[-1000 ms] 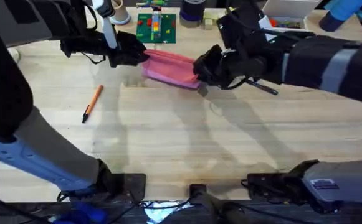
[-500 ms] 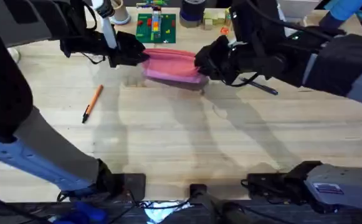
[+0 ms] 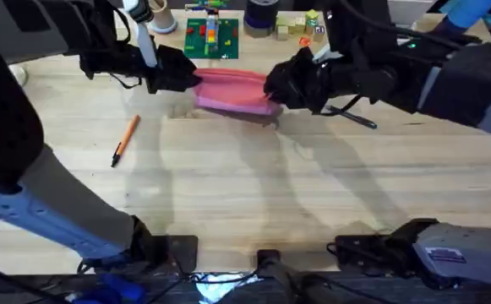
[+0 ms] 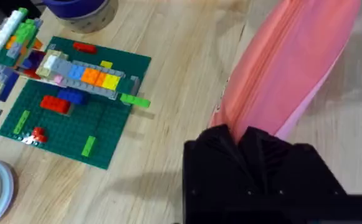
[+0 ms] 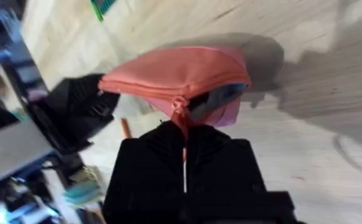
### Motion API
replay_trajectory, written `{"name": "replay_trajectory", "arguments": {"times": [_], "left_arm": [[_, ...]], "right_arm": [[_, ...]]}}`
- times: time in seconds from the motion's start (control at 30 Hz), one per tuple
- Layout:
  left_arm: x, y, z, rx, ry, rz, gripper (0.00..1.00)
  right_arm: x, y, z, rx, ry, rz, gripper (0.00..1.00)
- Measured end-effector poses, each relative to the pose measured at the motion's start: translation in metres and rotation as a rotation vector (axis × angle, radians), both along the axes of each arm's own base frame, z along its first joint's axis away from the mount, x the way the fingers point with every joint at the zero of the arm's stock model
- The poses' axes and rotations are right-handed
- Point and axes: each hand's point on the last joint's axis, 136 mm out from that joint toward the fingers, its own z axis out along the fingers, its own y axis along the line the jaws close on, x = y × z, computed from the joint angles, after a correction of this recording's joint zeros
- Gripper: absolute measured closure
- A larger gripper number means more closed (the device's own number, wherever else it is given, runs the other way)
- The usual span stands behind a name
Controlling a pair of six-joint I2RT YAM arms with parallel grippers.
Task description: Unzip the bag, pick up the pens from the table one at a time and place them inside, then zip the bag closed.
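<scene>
Overhead view: the bag (image 3: 232, 91) hangs stretched between the two arms at the far side of the table (image 3: 253, 194), lifted at both ends. The left gripper (image 3: 188, 78) clamps its left end; the right gripper (image 3: 275, 88) is pinched on its right end. Compared with one second ago, the right gripper has moved up and slightly away from the near edge, and the bag, which sagged and tilted towards its right end, now lies more level and taut. The orange pen (image 3: 125, 139) lies unmoved on the table, well apart from the bag, to its near left. A dark slim stick (image 3: 351, 118) lies just under the right arm, probably the black pen.

Left wrist view: the left gripper (image 4: 243, 140) is closed on the end of the bag (image 4: 293, 62); the pink fabric runs away from it in a smooth fold. A green plate with toy bricks (image 4: 68, 93) sits beside it on the table.

Right wrist view: the right gripper (image 5: 182, 134) is closed on the pink zipper pull (image 5: 179, 109) at the bag's end. A gap in the fabric (image 5: 221, 99) shows darker lining beside it, so the zipper appears partly open at this end.

Judgement: the tensioning suits unzipping; that step is in hand, and no pen is yet inside.
</scene>
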Motion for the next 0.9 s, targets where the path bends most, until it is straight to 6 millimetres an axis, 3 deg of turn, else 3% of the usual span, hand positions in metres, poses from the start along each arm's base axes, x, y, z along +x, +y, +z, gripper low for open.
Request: {"name": "replay_trajectory", "arguments": {"times": [0.3, 0.4, 0.57, 0.9], "left_arm": [[0.0, 0.0, 0.0, 0.0, 0.004, 0.001, 0.959], [-0.002, 0.0, 0.0, -0.004, 0.011, 0.0, 0.959], [-0.001, 0.001, 0.0, 0.0, 0.008, 0.003, 0.959], [-0.001, 0.002, -0.001, 0.003, 0.008, 0.006, 0.959]], "right_arm": [[0.004, 0.004, 0.015, -0.179, -0.198, 0.243, 0.968], [0.011, 0.011, 0.028, -0.249, -0.31, 0.32, 0.968], [0.009, 0.02, 0.031, -0.39, -0.446, 0.454, 0.968], [0.013, 0.024, 0.036, -0.515, -0.548, 0.513, 0.968]]}}
